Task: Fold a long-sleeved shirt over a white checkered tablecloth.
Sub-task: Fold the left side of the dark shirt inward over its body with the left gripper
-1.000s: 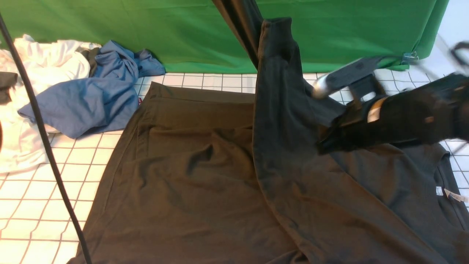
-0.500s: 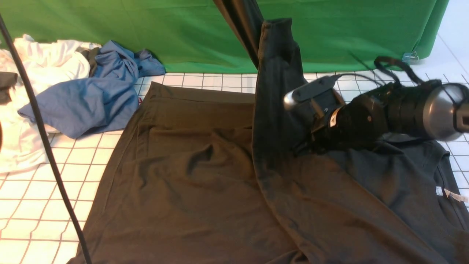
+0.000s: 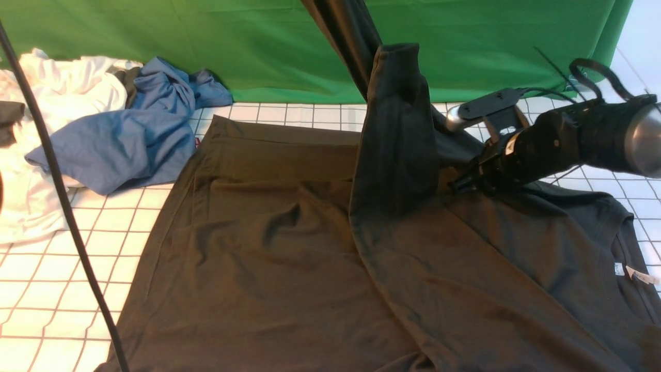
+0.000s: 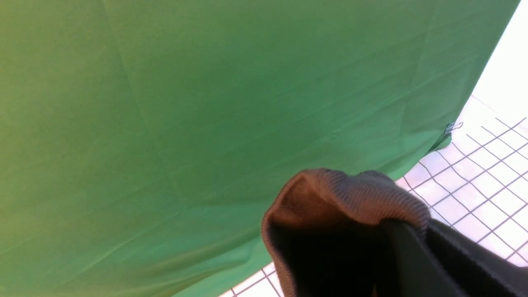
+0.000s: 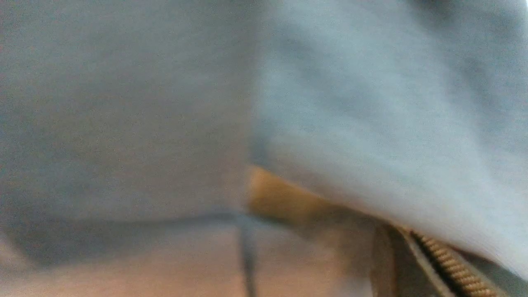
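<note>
The long-sleeved shirt (image 3: 268,243), dark charcoal, lies spread over the white checkered tablecloth (image 3: 62,279), its white neck tag (image 3: 640,275) at the right. One sleeve stands raised, with its ribbed cuff (image 3: 397,57) uppermost. In the left wrist view my left gripper (image 4: 420,235) is shut on that cuff (image 4: 346,194). My right gripper (image 3: 455,187) points its narrow tip into the shirt at the foot of the raised sleeve. The right wrist view is blurred: grey cloth (image 5: 371,103) lies against one ridged finger (image 5: 449,268), and the jaws' gap is hidden.
A crumpled blue garment (image 3: 129,134) and a white garment (image 3: 46,103) lie at the back left. The green backdrop cloth (image 3: 232,41) hangs along the far edge. A black cable (image 3: 62,196) crosses the left foreground.
My right gripper went left along the sleeve's foot, then came back right and ended lower. The raised cuff has sunk a little and shifted right.
</note>
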